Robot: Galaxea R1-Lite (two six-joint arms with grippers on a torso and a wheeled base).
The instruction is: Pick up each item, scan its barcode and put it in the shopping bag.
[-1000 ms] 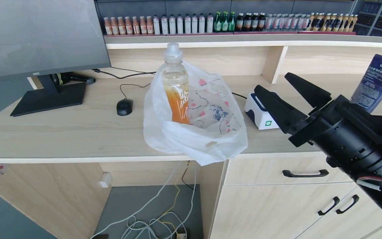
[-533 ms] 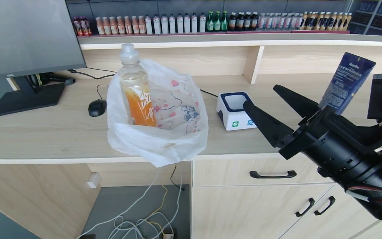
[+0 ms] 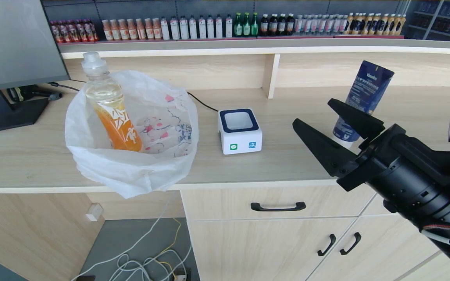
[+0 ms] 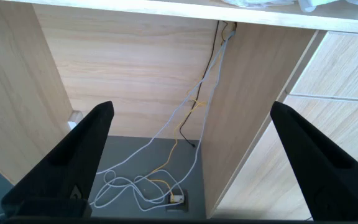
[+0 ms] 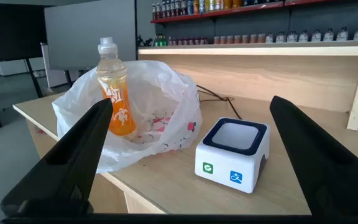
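Pale wood counter carried everything I logged. White plastic shopping bag sat near the front edge, mouth open, its lower fold hanging over the lip. Orange drink bottle stood inside it, leaning slightly, clear cap and neck well above the bag's rim. Barcode scanner, a white box with a dark blue frame round its window, sat just right of the bag and apart from it, window facing up. Blue tube stood on its white cap farther right, well apart from the scanner and tilted a little. Its middle was hidden behind one finger of my right gripper, so I could not tell whether the two touched.

Right gripper hung near the counter's front edge with its pincer spread wide and empty. Seen from the right wrist, the two fingers framed bag and scanner. Left gripper was low, below counter height, pincer also wide and empty, pointed into the kneehole where loose cables trailed to the floor. Monitor stood at far left. Rows of bottles lined the back shelf.
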